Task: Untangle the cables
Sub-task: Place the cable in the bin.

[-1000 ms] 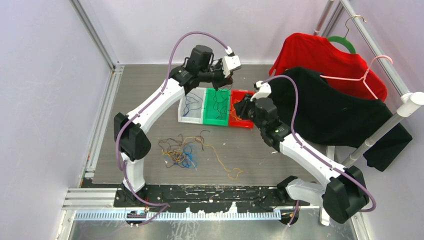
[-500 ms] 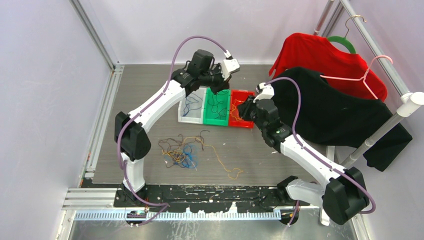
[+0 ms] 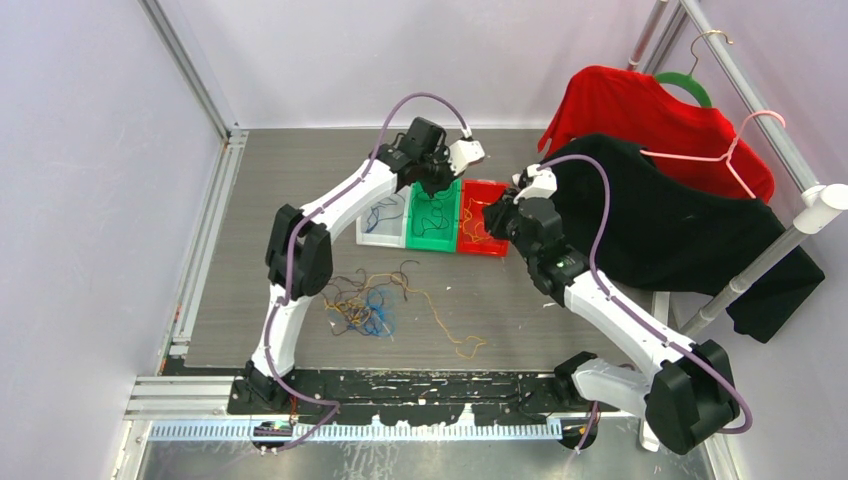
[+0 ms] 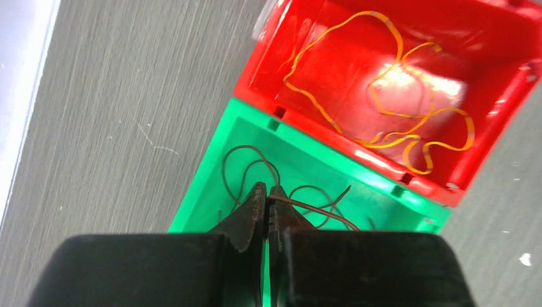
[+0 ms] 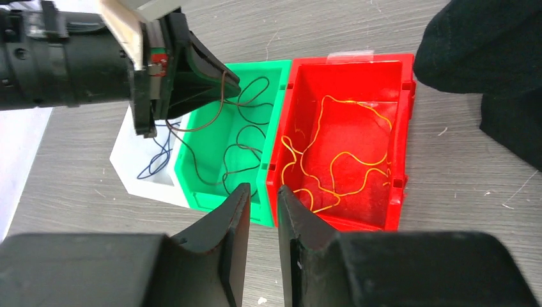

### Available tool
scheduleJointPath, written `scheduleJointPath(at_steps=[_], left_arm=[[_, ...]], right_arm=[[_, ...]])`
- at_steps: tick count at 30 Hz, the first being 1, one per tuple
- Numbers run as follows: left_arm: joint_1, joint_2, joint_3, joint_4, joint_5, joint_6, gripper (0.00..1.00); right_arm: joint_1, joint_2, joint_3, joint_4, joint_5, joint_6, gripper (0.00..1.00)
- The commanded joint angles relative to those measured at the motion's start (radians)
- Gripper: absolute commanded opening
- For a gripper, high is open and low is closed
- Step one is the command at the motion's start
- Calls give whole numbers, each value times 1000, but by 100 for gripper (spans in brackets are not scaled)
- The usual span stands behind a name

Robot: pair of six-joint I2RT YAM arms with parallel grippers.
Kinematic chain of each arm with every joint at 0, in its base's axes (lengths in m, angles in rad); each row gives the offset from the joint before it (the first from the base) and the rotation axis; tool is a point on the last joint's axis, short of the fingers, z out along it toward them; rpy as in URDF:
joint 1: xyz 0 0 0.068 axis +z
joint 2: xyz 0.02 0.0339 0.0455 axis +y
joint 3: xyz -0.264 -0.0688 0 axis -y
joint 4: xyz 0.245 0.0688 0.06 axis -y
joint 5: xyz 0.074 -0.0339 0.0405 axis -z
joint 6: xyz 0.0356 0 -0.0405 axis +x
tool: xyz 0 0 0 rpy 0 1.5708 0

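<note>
Left wrist view puts your left claw [image 4: 267, 192] pressed together on a thin dark cable [image 4: 316, 208], pinched right at the fingertips. That strand runs out sideways from the pinch and droops towards the green bin [image 4: 211, 185], which lies directly beneath, so the drop looks like a matter of opening rather than travelling. More dark loops lie coiled on that bin's floor. The red bin [image 4: 300, 126] alongside holds a long orange-yellow cable [image 4: 319, 109]. Your right claw [image 5: 262, 190] hangs by the bins' near rims, fingers slightly apart, gripping nothing. The left arm is plainly the nearer one. Other cables sit knotted in a tangle [image 3: 365, 305] on the table [image 3: 300, 170], well apart from the bins.
</note>
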Motion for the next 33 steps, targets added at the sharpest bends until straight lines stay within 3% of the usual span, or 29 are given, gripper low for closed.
scheduleJointPath(at_steps=[1,5,9,11,19,25,29,33], left_arm=[[31,43,145,-86,-61,67,4],[47,59,193,-136,-56,79,25],[47,36,173,-155,-30,146,73],[44,38,193,-205,-29,200,85],[38,13,194,-255,-156,342,87],[7,-47,55,-89,-340,618,87],[-14,-83,-26,33,-378,732,87],[-20,-108,22,-29,-320,727,93]], right_arm=[[-10,-25,10,23,15,7,28],[-13,-18,19,21,5,17,28],[-13,-12,29,14,-2,24,28],[-14,-11,35,4,-4,25,28],[-15,-13,56,-26,-10,21,30],[-15,-13,66,-35,-24,21,30],[-14,-16,68,-37,-31,25,31],[-14,-12,69,-43,-38,28,33]])
